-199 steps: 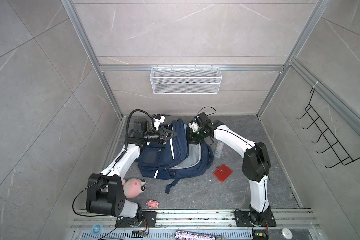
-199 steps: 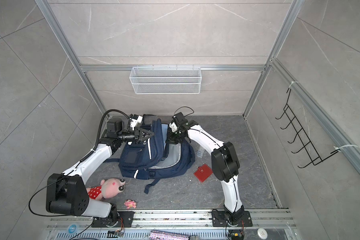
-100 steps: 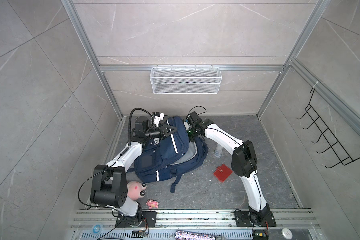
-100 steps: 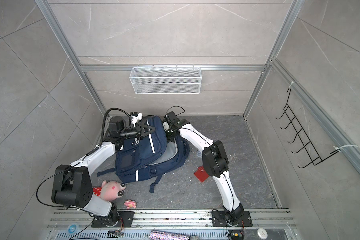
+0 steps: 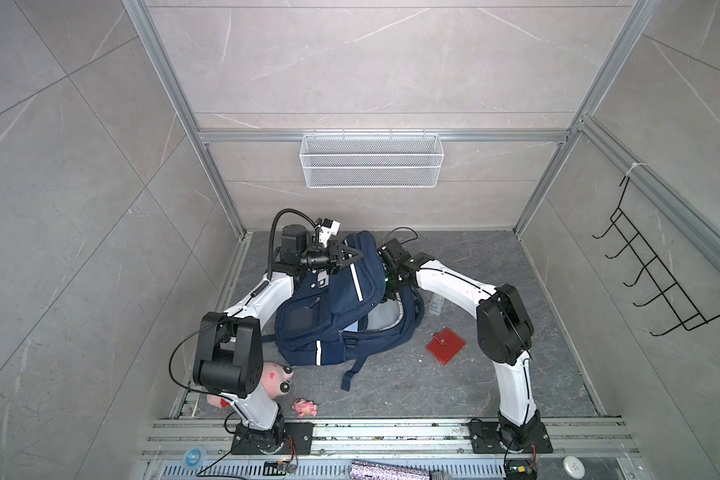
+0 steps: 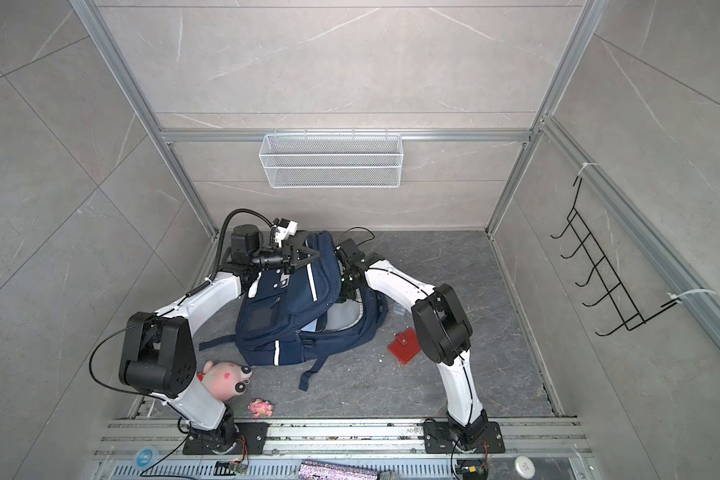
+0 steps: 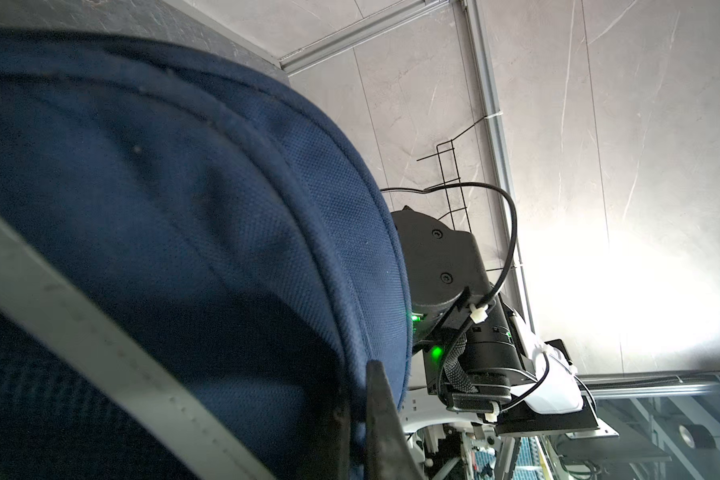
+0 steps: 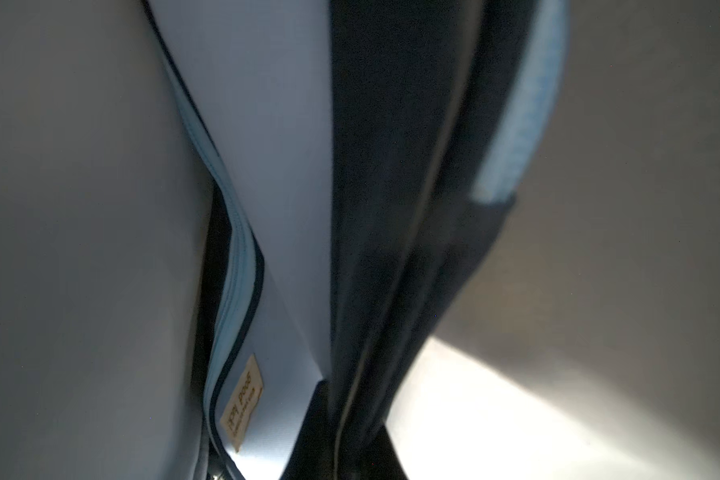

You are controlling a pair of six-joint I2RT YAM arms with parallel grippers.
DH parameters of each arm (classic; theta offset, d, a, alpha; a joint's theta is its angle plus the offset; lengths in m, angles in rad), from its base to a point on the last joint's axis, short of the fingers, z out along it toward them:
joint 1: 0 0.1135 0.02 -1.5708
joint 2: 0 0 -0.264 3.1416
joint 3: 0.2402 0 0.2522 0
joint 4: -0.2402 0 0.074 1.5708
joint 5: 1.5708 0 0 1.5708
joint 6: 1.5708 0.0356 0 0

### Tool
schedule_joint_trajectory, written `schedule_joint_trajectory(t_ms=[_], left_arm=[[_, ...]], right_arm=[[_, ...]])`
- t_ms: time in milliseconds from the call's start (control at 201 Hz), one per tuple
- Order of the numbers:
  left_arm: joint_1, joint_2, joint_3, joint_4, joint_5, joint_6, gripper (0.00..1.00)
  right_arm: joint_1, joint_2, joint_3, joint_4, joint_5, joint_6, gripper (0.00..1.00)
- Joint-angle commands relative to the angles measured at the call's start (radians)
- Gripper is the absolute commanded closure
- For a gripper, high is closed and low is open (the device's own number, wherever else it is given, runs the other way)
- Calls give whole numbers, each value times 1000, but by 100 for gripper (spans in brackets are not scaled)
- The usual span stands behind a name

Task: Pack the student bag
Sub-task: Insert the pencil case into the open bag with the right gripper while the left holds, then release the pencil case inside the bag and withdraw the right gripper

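The student bag point(image 5: 329, 328) lies on the dark bench point(image 5: 495, 386) between the two arms, near the back wall. Its front part is raised and the main opening shows a grey lining. It is a soft fabric thing that folds and sags where nothing supports it, so I judge it floppy rather than heavy, and not fragile. The cloth looks rough, not slippery. Good places to take it are the stitched rim along the zip or a strap, because flat cloth can slide out of a narrow grip.

The left claw point(image 5: 356, 258) is closed on the rim of the raised front flap and holds it high. The right claw point(image 8: 341, 455) is closed too, on a dark seam at the other side of the opening. In both top views its tips are hidden under the flap. Inside, the right wrist view shows the bag's pale lining with light-blue zip trim and a small yellow label.

Around the bag, a red wallet point(image 5: 446, 345) lies near on the right, and a small clear container point(image 5: 436, 306) is just beside the bag. A pink plush toy point(image 5: 276, 376) lies partly under the left arm and a tiny pink figure point(image 5: 305, 407) at the front. A loose strap point(image 5: 356, 368) trails toward the front. With both claws busy, I think nothing can be picked until one releases, and then the flap probably drops shut
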Motion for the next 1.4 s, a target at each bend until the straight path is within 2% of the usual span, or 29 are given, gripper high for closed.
schedule_joint_trajectory(t_ms=[0,204,368,483,568,712,956,1160,1394], left_arm=[[-27,-5,93,227,41,-11,100],[-71,47,116,358,16,-111,100],[-81,77,171,348,-3,-115,100],[-81,91,189,285,-14,-88,100],[-81,88,198,203,-53,-42,100],[-85,98,183,263,-84,-84,100],[-88,90,183,241,-81,-75,100],[-86,66,159,190,-107,-41,100],[-54,14,86,110,-135,4,100]], right_arm=[[20,64,91,64,-87,18,100],[20,159,207,125,-176,64,100],[20,134,155,185,-233,39,100],[20,103,110,218,-250,28,96],[18,68,58,270,-246,44,92],[20,37,-14,394,-250,94,83],[18,26,-94,564,-256,189,73],[9,-17,-149,560,-223,179,62],[-14,-103,-224,527,-157,158,42]])
